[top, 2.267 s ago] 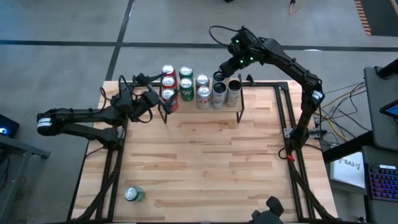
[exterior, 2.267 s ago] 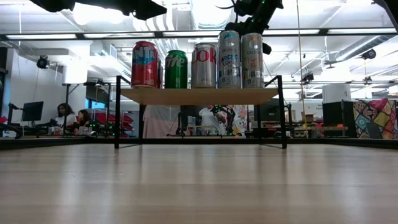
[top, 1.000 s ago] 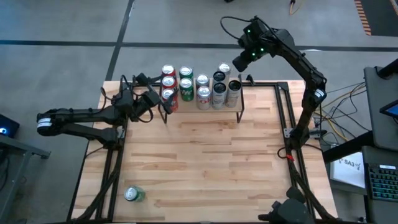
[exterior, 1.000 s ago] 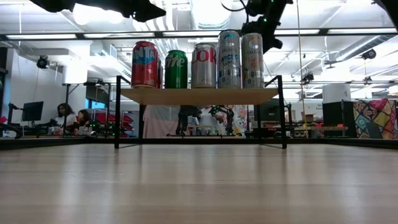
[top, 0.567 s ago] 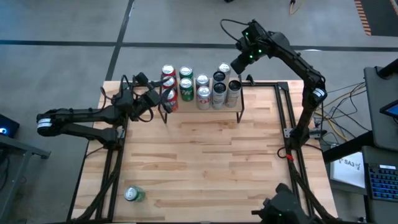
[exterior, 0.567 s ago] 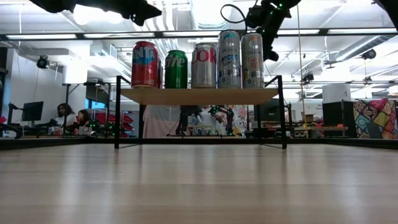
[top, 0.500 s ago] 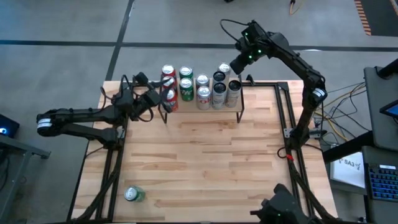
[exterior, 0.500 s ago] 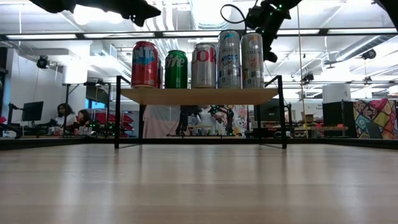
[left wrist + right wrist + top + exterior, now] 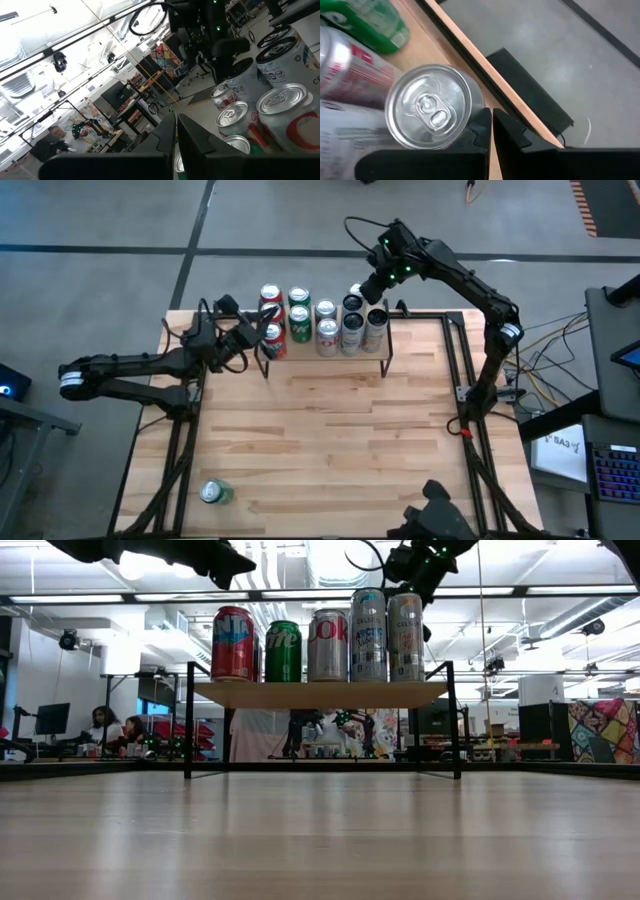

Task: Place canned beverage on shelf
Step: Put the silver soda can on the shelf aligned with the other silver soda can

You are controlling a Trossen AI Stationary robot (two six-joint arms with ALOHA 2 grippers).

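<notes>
High view: the shelf, a pale wood board on thin black legs, sits at twelve o'clock on the desk and carries up to three rows of upright cans, packed close, probably to leave room for more. The left gripper sits at the shelf's nine o'clock end, clenched on nothing. The right gripper hovers over the far one o'clock corner, also clenched and empty, just beside a silver can. One green can stands upright at seven o'clock, well apart; it looks like the next to be shelved.

Low view: the front row of cans stands level on the shelf, smooth printed metal cylinders, red, green and silver.

Left wrist view: dark matte fingers pressed together, with ridged silver can tops beyond.

Right wrist view: fingers shut beside a brushed silver can near the shelf's back edge.
</notes>
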